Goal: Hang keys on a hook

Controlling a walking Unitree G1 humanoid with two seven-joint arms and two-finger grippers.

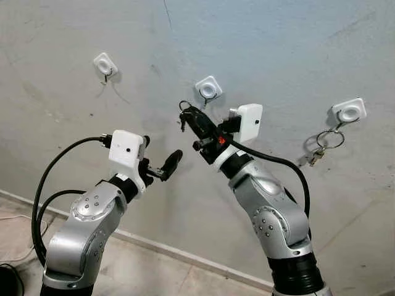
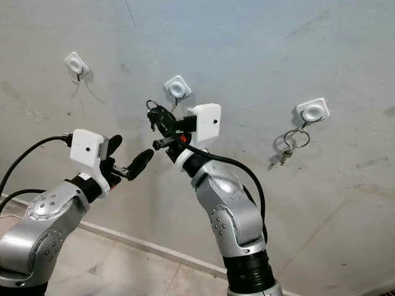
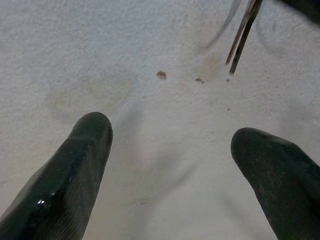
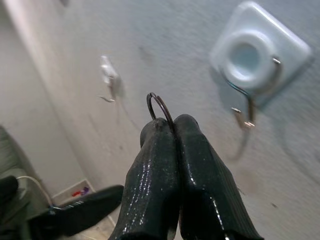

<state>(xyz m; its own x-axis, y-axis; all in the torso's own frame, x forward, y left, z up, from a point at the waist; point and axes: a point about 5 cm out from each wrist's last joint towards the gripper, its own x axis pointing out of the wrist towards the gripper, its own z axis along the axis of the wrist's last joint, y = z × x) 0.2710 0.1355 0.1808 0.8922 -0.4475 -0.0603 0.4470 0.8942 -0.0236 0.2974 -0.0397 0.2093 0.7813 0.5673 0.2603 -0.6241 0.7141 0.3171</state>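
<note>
My right gripper (image 1: 187, 115) is raised to the wall and shut on a small key ring (image 4: 159, 105). The ring pokes out above the fingertips, just left of and below the middle white hook (image 1: 208, 90). Seen from the right wrist, that hook's wire (image 4: 246, 115) hangs apart from the ring, not through it. A key (image 3: 242, 35) dangles under the ring. My left gripper (image 1: 162, 152) is held open, low and to the left of the right one, with nothing between its fingers (image 3: 82, 165).
The grey wall carries two more white hooks: a bare one (image 1: 105, 65) at the upper left and one (image 1: 349, 112) at the right, where another set of keys (image 1: 324, 143) hangs on rings. A skirting board (image 1: 179, 253) runs along the floor below.
</note>
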